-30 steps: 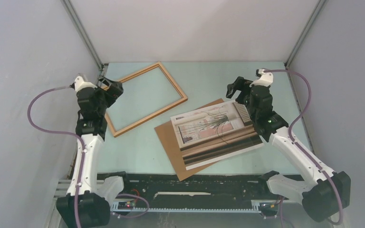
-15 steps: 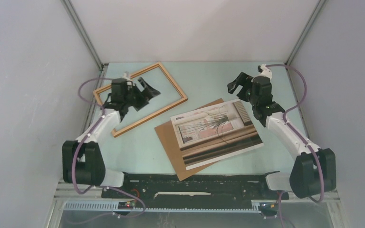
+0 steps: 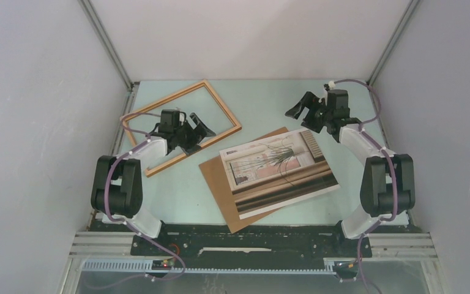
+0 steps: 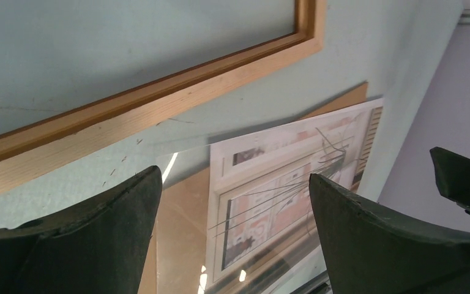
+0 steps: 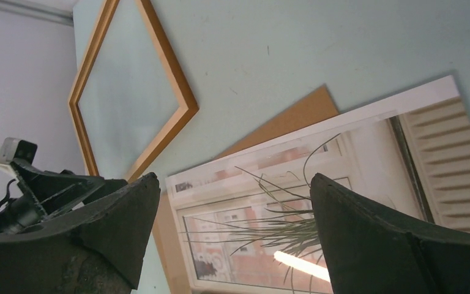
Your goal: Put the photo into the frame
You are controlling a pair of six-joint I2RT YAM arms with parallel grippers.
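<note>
The table (image 3: 269, 98) carries all parts; the frame (image 3: 223, 104) lies flat on it at far left and serves as reference for every position below; its long axis runs from near-left to far-right; its opening shows only bare table surface, so nothing is seated in it. The backing board (image 3: 217, 184) lies flat to the near-right of the frame, its far corner near the frame's right corner but apart from it. The photo (image 3: 278, 171) lies face up on the board, also near-right of the frame and not touching it; its long axis is turned only slightly from the frame's. The left gripper (image 3: 203, 133) sits over the frame's near long rail, jaws wide apart and holding nothing, pointed at the photo's far-left corner. The right gripper (image 3: 297, 109) sits well to the right of the frame, just beyond the photo's far edge, jaws likewise wide apart and holding nothing. Judgement: both grippers are about equally near the photo, each at a different edge; the photo is not yet lifted; the coming move calls for a grip on one edge, then transfer far-left into the opening with a small rotation.
</note>
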